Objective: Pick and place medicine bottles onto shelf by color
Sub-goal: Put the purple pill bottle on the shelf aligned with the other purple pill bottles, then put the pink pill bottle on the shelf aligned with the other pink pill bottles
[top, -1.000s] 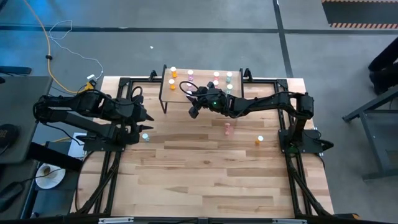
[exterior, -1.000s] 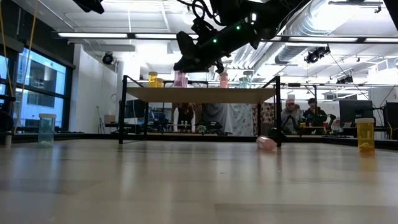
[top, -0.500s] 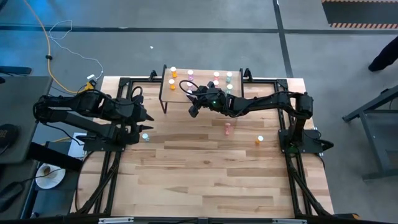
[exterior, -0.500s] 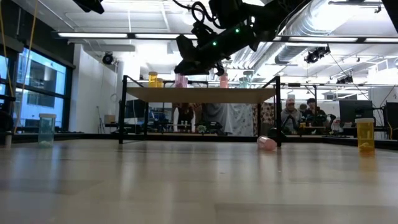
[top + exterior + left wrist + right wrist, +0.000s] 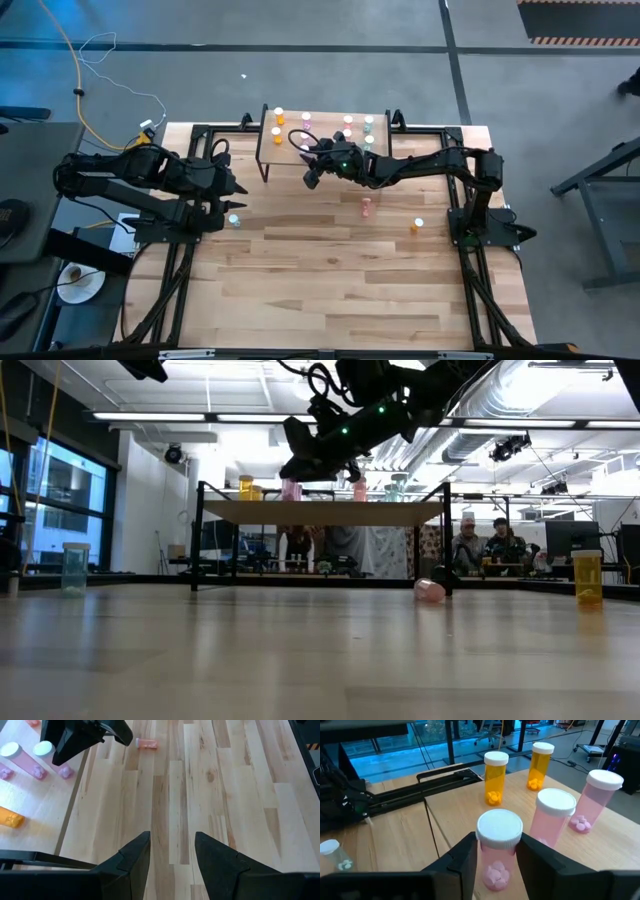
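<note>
A pink bottle [image 5: 499, 851] is stood on the shelf [image 5: 447, 827] between the right tool's [image 5: 495, 851] fingers, whose grip cannot be told. Light, rigid and slick, it is best held mid-body. The left tool [image 5: 171, 851] is parted, empty.

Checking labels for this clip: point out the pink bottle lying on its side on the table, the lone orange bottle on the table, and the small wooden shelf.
Toppled pink bottle [image 5: 366, 206], high view, its body.
Lone orange bottle [image 5: 587, 575], low view, its body.
Wooden shelf [image 5: 330, 512], low view, front edge.
</note>
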You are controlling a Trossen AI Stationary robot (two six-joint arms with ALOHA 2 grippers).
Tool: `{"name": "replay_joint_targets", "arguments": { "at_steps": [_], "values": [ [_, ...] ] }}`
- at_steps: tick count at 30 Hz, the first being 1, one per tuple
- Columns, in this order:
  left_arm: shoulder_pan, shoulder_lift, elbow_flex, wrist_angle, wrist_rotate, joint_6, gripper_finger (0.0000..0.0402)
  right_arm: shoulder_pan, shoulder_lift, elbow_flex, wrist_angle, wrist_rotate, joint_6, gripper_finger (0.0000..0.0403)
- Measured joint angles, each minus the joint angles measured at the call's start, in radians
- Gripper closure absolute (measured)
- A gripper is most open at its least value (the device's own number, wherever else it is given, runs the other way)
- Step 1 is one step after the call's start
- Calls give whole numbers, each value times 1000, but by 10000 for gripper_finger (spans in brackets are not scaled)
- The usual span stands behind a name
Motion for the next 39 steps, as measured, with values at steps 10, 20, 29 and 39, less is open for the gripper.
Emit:
{"name": "replay_joint_targets", "arguments": {
  "at_steps": [10,20,29,39],
  "values": [
    [0,0,0,0,0,0,254,0,1,0,0,0,0,239],
    [0,0,0,0,0,0,254,0,-28,0,-5,0,-4,224],
    [0,0,0,0,0,0,254,0,-28,9,-5,0,-10,224],
    [0,0,0,0,0,0,254,0,-29,102,-132,1,-27,224]
  ]
}}
